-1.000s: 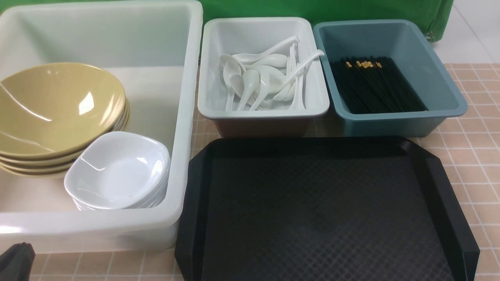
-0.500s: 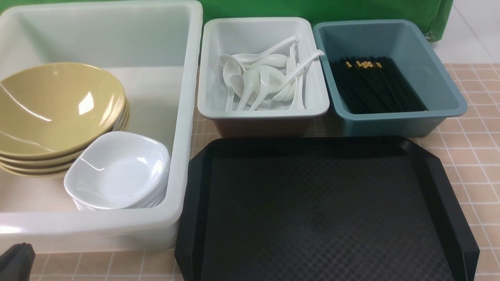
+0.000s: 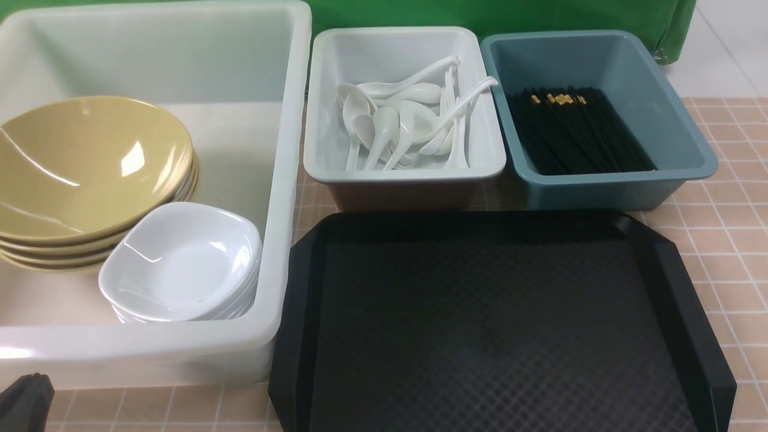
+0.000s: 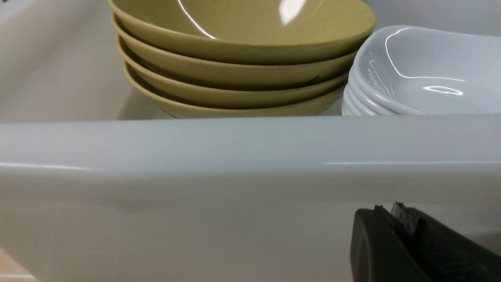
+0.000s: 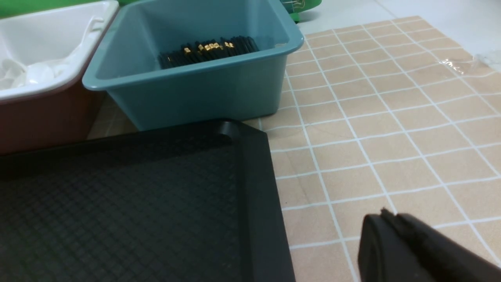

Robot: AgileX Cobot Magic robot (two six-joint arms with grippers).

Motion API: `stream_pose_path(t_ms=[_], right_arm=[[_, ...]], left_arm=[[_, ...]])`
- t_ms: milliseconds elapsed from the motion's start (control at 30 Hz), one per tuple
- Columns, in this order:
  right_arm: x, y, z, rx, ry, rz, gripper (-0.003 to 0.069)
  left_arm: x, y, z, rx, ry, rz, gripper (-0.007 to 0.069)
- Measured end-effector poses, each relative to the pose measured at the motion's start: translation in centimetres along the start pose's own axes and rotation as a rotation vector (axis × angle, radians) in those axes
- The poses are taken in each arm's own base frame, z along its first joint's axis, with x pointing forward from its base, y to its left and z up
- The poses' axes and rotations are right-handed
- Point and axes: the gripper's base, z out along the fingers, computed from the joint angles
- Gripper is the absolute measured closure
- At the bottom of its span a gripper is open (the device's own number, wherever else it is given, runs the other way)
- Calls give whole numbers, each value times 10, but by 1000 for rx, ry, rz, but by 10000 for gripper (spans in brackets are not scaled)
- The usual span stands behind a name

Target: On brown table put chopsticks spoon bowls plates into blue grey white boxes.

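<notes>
In the front view, the sorting looks finished. The yellow bowls (image 3: 90, 174) sit stacked at the left of the large white box (image 3: 288, 180), with the stack of white plates (image 3: 183, 264) touching them on the near side. The spoons (image 3: 402, 126) lie heaped in the grey box (image 3: 402, 168), and the chopsticks (image 3: 576, 135) lie in a bundle in the blue box (image 3: 690, 156). The black tray (image 3: 498, 324) carries nothing, and no tableware shows on the brown table (image 3: 720, 240). Only a dark corner of the left gripper (image 3: 24, 402) shows at the near left edge, so whether it is spread or pressed together cannot be told here; the right gripper is out of sight in this view.

In the left wrist view, the left gripper (image 4: 407, 243) hangs low, just outside the white box's near wall (image 4: 235, 156). Its two fingers appear pressed together on nothing. Beyond the wall stand the bowls (image 4: 242, 51) and the plates (image 4: 422, 74).

In the right wrist view, the right gripper (image 5: 407, 250) hovers over bare table (image 5: 391, 117) just beside the tray's edge (image 5: 258, 188). Its fingers also appear pressed together, holding nothing. The blue box (image 5: 195, 90) with the chopsticks (image 5: 207, 51) is well ahead.

The step in hand is judged to be resting or parking the arms. Doing it well means keeping both grippers low and clear of the box walls, so that nothing already sorted is nudged.
</notes>
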Motion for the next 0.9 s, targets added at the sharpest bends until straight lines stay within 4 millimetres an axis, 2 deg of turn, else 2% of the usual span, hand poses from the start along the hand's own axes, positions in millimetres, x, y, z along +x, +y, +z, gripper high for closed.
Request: stream_pose_path(t_ms=[900], right_arm=[[0, 0, 0, 0, 0, 0, 579]], left_arm=[[0, 0, 0, 0, 0, 0, 623]])
